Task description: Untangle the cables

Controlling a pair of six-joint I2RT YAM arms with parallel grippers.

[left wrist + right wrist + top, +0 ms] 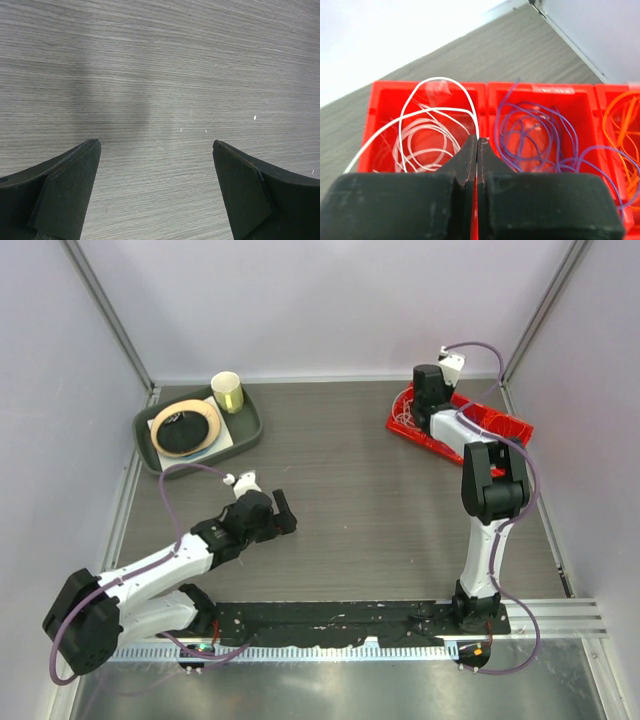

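A red bin [500, 425] with three compartments stands at the back right. In the right wrist view white cables [422, 140] lie in its left compartment, purple cables [535, 132] in the middle one, and orange cables [622, 127] in the right one. My right gripper [478, 140] is shut on a white cable [440, 80] that arches up from its tips over the left compartment. My left gripper [156, 145] is open and empty, low over bare table; in the top view it [283, 512] sits left of centre.
A dark green tray [250, 425] at the back left holds a plate with a black ring [185, 428] and a pale yellow cup [228, 392]. The red bin's divider wall [486, 105] lies just beyond my right fingertips. Enclosure walls rise on three sides.
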